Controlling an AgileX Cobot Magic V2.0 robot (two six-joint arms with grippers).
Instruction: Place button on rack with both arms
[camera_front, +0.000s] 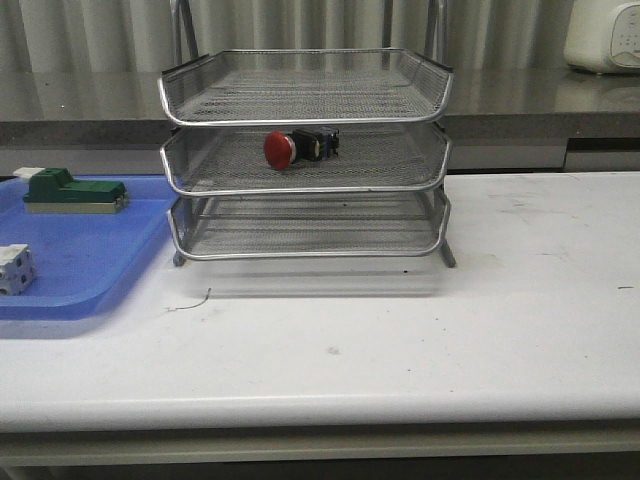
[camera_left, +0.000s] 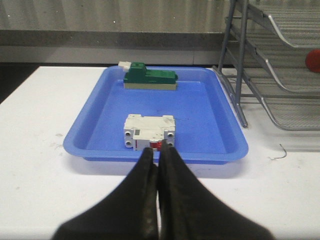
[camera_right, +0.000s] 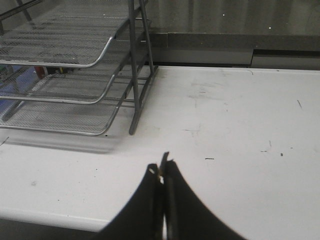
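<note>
The button (camera_front: 296, 146), red-headed with a black body, lies on its side on the middle tier of the silver wire-mesh rack (camera_front: 306, 190). Its red head (camera_left: 313, 60) peeks in at the edge of the left wrist view. My left gripper (camera_left: 158, 152) is shut with nothing in it, hovering over the table just in front of the blue tray. My right gripper (camera_right: 161, 170) is also shut and empty, above bare table to the right of the rack (camera_right: 75, 75). Neither arm shows in the front view.
A flat blue tray (camera_front: 80, 270) sits left of the rack, holding a green block (camera_front: 73, 191) and a white block (camera_front: 14, 268). In the left wrist view the white block (camera_left: 149, 131) lies directly ahead of the fingertips. A grey ledge runs behind the table.
</note>
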